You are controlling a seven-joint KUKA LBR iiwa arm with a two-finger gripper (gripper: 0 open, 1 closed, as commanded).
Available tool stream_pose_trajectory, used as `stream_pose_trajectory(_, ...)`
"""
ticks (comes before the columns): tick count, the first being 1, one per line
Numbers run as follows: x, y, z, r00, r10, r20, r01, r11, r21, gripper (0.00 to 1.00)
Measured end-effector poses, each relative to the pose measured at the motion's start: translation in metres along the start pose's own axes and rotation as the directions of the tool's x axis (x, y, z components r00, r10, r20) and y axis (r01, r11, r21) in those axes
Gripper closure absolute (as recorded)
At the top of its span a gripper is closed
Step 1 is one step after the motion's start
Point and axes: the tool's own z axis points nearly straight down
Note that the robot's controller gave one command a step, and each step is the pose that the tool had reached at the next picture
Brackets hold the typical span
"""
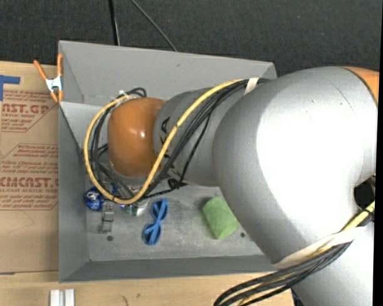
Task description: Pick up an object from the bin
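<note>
My gripper (119, 183) reaches down into the front left part of the bin, mostly hidden beneath the orange wrist cover. Just left of it lies a small blue round thing (92, 199). A small grey metal piece (106, 223) sits on the floor in front of it. To its front right rests a blue looped plastic thing shaped like a pair of glasses (155, 221).
A green foam block (219, 217) lies further right on the bin floor, near the front wall. The thick grey arm and its yellow and black cables cover the middle and right of the bin. The left wall stands close to the gripper.
</note>
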Motion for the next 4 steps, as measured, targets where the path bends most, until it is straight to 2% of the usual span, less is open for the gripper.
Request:
stream_pose_trajectory(3, -0.0031, 0.0011, -0.003, 1.0, 0.002, -0.005, -0.002, 1.0, 0.001, 0.0)
stream_pose_trajectory(4, -0.0056, 0.0016, -0.0061, 1.0, 0.002, 0.002, -0.002, 1.0, -0.001, 1.0)
